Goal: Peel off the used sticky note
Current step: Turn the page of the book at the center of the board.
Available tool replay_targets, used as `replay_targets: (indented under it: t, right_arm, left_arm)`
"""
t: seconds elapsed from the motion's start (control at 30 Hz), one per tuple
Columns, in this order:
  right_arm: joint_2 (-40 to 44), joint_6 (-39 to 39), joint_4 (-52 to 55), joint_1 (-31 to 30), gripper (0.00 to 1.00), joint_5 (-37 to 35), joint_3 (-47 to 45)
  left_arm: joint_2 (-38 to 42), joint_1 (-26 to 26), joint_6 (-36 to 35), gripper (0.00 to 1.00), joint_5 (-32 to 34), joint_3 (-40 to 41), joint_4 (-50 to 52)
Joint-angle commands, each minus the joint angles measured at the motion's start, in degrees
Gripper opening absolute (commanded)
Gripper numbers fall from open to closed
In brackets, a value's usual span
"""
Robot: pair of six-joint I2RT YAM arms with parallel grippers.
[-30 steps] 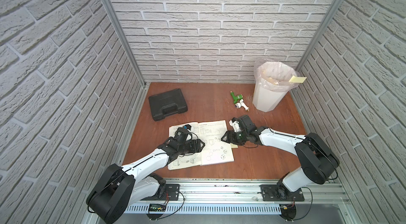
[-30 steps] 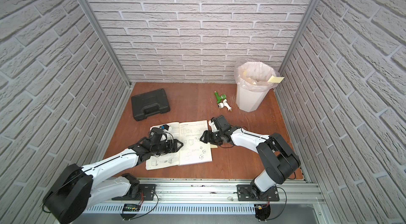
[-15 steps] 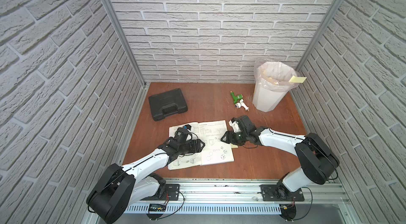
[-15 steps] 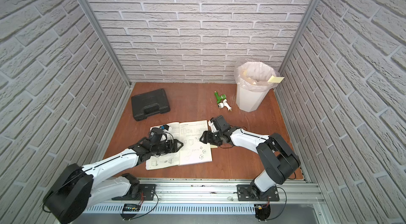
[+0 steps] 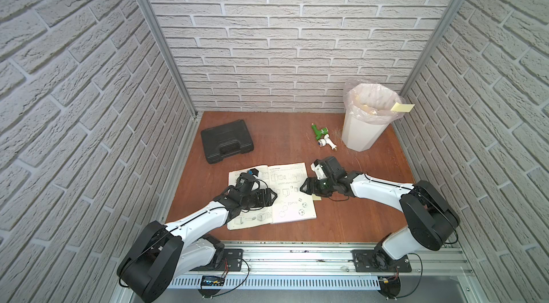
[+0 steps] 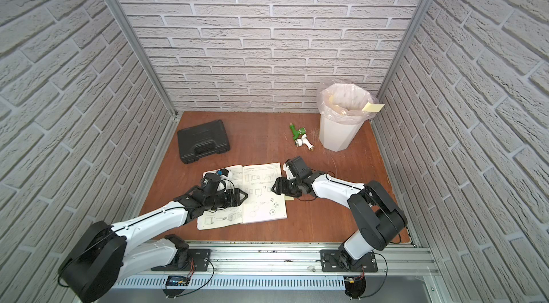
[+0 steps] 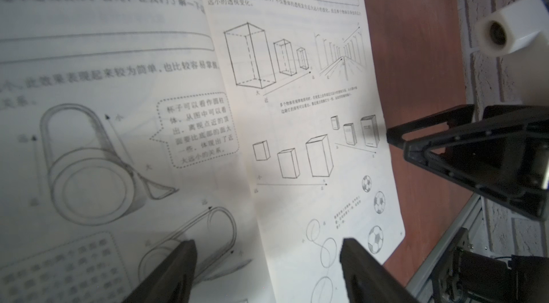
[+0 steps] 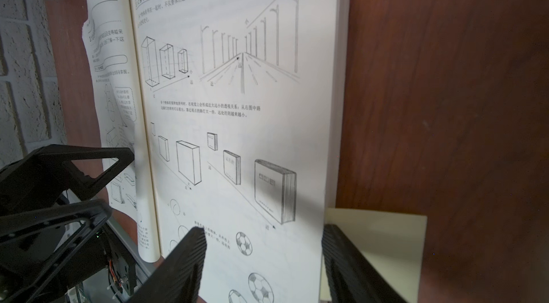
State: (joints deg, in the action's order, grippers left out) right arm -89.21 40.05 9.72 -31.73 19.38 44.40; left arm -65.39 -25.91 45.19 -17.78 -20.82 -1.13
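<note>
An open book point(image 5: 292, 197) of line drawings lies flat on the wooden table. The used sticky note point(image 8: 389, 245), pale yellow, pokes out from under the right-hand page's outer edge onto the wood; in both top views only a sliver point(image 5: 316, 197) point(image 6: 289, 197) shows beside the right arm. My right gripper point(image 8: 263, 233) point(image 5: 306, 189) is open, low over that edge: one finger over the page, the other finger point(image 8: 341, 257) over the note, nothing pinched. My left gripper point(image 7: 267, 245) point(image 5: 272, 196) is open and straddles the book's spine, one finger over each page.
A white bin point(image 5: 361, 135) lined with a clear bag stands at the back right, with another yellow note point(image 5: 402, 107) hanging on its rim. A green and white fitting point(image 5: 322, 135) lies next to it. A black case point(image 5: 226, 141) sits back left.
</note>
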Motion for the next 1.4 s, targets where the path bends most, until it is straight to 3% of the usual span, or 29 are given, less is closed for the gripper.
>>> replay_targets:
  t: [0.0,1.0,1.37]
  right_arm:
    - [0.93,-0.94,0.31,-0.26,0.68,-0.7,-0.43]
    - [0.15,9.93,-15.98,-1.74,0.64,11.81,-3.28]
    - [-1.88,11.69,-15.87,-8.05,0.61,11.44,2.59]
  left_arm:
    - [-1.39,0.51,0.17,0.81,-0.13,1.05,-0.87]
    - [-0.73,0.59,0.51,0.81,-0.32,1.32,-1.09]
    - [11.86,5.07,-1.34,0.82,0.03,0.45,10.14]
